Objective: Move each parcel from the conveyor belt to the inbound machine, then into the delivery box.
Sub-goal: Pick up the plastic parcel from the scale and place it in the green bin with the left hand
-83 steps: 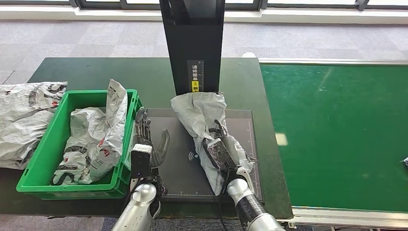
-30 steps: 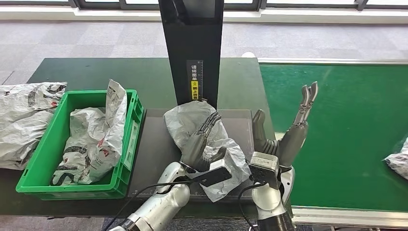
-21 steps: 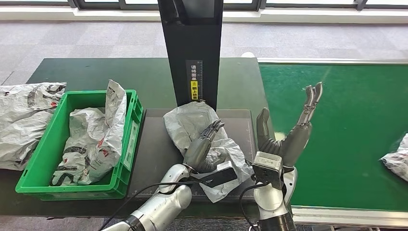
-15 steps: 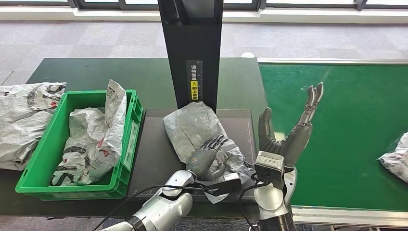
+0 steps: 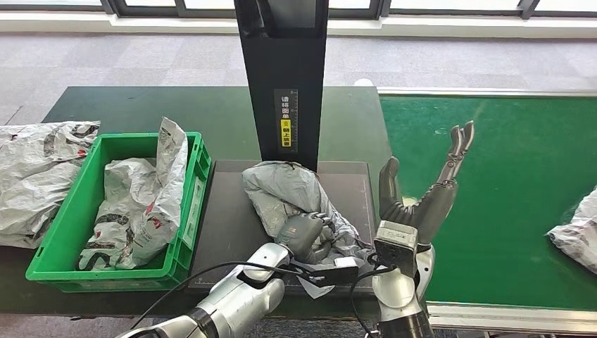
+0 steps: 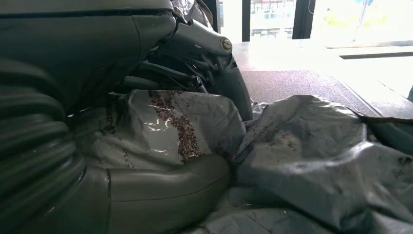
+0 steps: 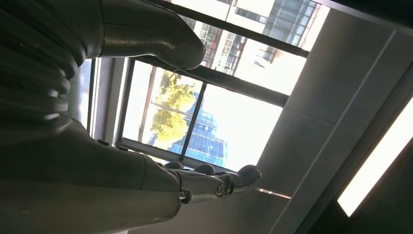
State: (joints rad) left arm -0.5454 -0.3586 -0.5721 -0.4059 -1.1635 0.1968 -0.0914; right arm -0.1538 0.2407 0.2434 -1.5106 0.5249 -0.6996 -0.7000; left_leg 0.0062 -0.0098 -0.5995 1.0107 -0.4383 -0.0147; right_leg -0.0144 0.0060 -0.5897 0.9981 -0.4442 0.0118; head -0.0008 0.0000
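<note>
A crumpled grey parcel [image 5: 281, 191] lies on the black pad of the inbound machine [image 5: 225, 225]. My left hand [image 5: 307, 235] lies on its near end with fingers curled into the wrap. Up close, the parcel [image 6: 302, 156] is bunched between the thumb [image 6: 160, 195] and the dark fingers [image 6: 214, 58] of that left hand [image 6: 97, 146]. My right hand [image 5: 421, 201] is raised over the seam between table and belt, fingers spread and holding nothing. The right hand [image 7: 73, 146] points up at a window. Another parcel [image 5: 576, 232] rides the green conveyor belt [image 5: 493, 176] at the far right.
The green delivery box [image 5: 63, 232] stands left of the pad with parcels [image 5: 137, 204] inside. More parcels [image 5: 35, 169] are heaped on the table beyond it. The machine's black post [image 5: 283, 77] rises behind the pad.
My right hand let go of the parcel and rose open toward the belt. My left hand crossed over, came down and curled onto the parcel. The belt parcel came further into view.
</note>
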